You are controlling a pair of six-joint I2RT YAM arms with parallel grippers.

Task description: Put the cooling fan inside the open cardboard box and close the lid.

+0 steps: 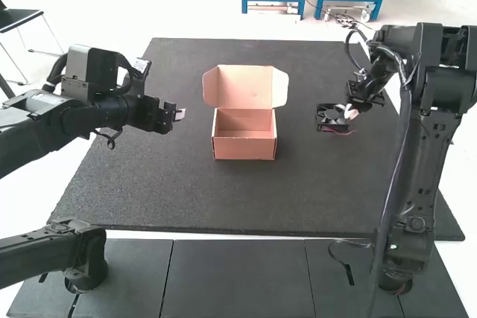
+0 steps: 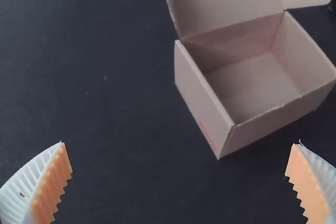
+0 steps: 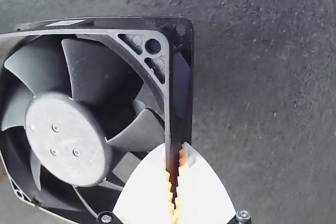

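Note:
The open cardboard box (image 1: 244, 133) stands at the mat's middle with its lid (image 1: 244, 87) upright at the back; the box (image 2: 252, 85) is empty inside. The black cooling fan (image 1: 332, 118) is to the right of the box, just above or on the mat. My right gripper (image 1: 350, 111) is shut on the fan's frame edge (image 3: 176, 124), its ribbed fingers (image 3: 152, 192) pinching the rim. My left gripper (image 1: 177, 115) hovers to the left of the box, open and empty, with its orange-padded fingers (image 2: 50, 184) spread wide.
A black mat (image 1: 149, 184) covers the table, with bare room in front of and beside the box. Thin red and black wires (image 1: 339, 131) trail under the fan.

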